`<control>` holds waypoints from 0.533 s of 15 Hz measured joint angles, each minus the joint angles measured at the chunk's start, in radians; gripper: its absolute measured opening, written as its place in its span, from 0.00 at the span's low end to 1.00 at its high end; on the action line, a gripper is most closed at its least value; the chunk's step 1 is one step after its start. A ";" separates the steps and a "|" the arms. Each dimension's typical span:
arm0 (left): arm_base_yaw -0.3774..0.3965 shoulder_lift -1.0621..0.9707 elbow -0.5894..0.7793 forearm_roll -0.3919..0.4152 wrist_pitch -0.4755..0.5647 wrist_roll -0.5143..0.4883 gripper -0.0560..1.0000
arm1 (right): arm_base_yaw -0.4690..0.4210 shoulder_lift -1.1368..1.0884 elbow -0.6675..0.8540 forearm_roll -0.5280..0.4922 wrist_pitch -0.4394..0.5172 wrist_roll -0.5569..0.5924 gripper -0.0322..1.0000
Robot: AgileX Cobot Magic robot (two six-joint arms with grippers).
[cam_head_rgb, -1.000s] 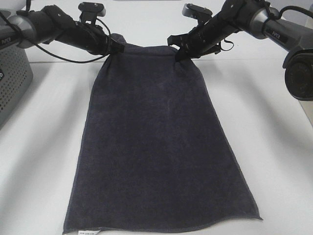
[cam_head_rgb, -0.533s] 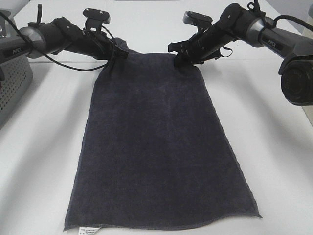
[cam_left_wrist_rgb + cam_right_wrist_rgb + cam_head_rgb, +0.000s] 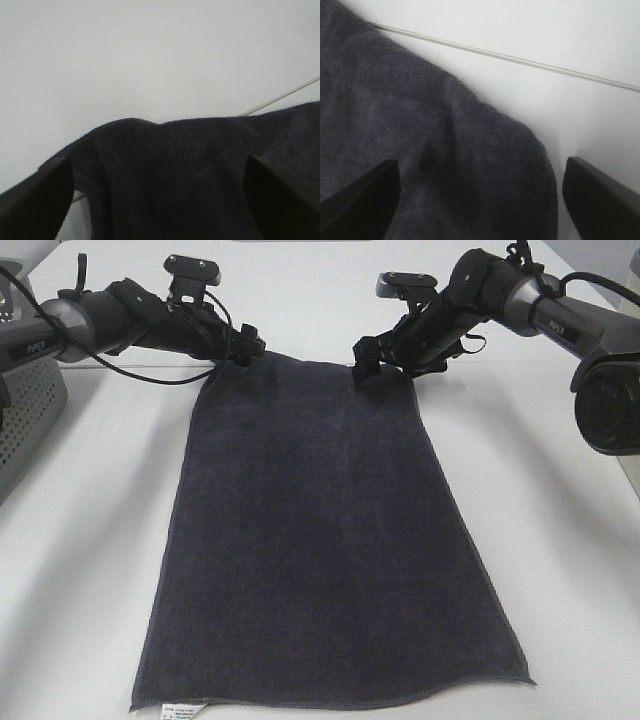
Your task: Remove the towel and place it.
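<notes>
Arms: both stretched low to towel [image 3: 325, 540] far corners on bench [image 3: 560, 540]; left gripper [image 3: 246, 345] and right gripper [image 3: 372, 358] jaws apart, empty.

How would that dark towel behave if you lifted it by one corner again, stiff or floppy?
Probably floppy: the towel lies flat on the table, yet its far corners stay softly humped in both wrist views. Its looped terry surface likely grips rather than slips. Spread this wide, it would likely sag and drag if lifted from one corner.
</notes>
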 joint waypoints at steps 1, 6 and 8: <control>0.000 0.000 0.000 0.004 0.000 0.000 0.87 | -0.006 -0.003 -0.011 -0.026 0.001 0.000 0.85; 0.000 -0.003 0.000 0.040 0.069 0.000 0.87 | -0.056 -0.026 -0.036 -0.049 0.099 0.002 0.85; 0.000 -0.042 0.000 0.127 0.296 -0.048 0.87 | -0.056 -0.071 -0.036 -0.047 0.313 0.010 0.85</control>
